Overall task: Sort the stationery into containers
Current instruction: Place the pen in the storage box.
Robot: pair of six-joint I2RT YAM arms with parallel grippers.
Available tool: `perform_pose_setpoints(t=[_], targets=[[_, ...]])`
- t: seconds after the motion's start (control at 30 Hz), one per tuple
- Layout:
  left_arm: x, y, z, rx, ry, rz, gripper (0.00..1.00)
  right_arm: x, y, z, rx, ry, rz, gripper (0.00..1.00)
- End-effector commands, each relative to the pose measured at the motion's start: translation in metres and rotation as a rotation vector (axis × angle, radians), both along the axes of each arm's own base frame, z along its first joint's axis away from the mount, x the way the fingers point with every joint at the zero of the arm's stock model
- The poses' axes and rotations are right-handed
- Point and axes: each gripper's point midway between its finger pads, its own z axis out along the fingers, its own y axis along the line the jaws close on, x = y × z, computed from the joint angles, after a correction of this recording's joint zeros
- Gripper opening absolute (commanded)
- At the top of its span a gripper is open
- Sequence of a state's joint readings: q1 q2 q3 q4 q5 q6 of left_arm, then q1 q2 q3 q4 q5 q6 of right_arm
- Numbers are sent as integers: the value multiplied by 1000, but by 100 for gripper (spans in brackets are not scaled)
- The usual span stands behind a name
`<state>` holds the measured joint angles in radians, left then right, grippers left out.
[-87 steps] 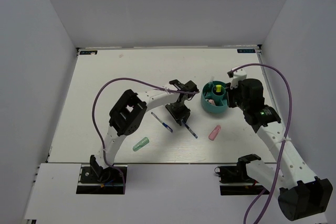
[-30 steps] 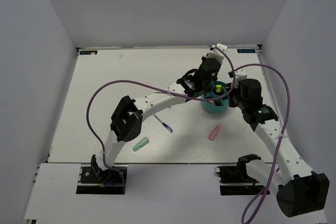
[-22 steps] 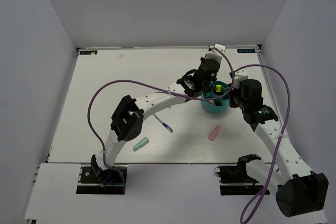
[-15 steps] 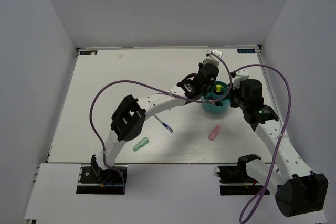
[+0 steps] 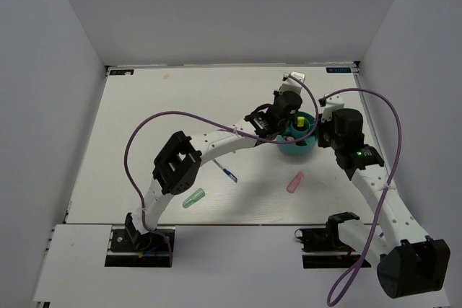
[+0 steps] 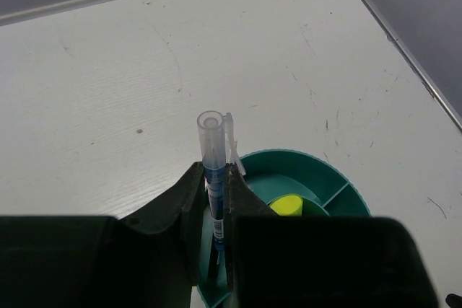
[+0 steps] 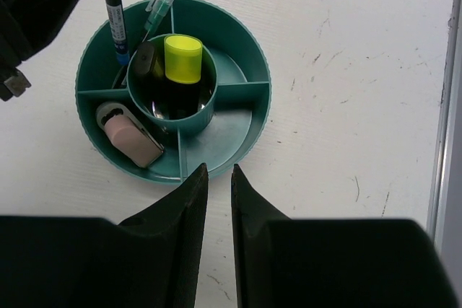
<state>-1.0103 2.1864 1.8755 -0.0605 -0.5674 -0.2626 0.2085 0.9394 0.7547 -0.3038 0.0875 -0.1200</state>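
Left wrist: the left gripper (image 6: 214, 182) is grasping a blue pen (image 6: 211, 142) upright inside the teal tub (image 6: 317, 161); next probably calls for letting go.

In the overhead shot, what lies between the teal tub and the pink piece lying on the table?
Nothing. The top view shows only bare table between the teal tub and the pink piece.
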Motion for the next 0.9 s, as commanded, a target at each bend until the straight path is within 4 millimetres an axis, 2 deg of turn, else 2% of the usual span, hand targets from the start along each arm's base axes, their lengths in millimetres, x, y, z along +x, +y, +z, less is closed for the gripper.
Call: perform_pose_setpoints(t=[0.0,0.4,0.53,0.67,0.77,0.87], targets=[[-6,0,1,-16,13,-3,23,4,1,8,16,-38,10,23],[-9,2,-13,-4,47,6,45,1,1,6,34,-21,30,23],[-11,2,-12,-7,49,2,52,-3,7,6,44,-12,78,37],[-12,3,-9,-9,47,0,53,-5,11,6,55,-8,104,38],[-14,4,-11,0,52,-1,41,-5,12,6,56,-7,112,38],[-16,7,-18,16,69,-2,41,-5,9,7,59,-8,102,38]])
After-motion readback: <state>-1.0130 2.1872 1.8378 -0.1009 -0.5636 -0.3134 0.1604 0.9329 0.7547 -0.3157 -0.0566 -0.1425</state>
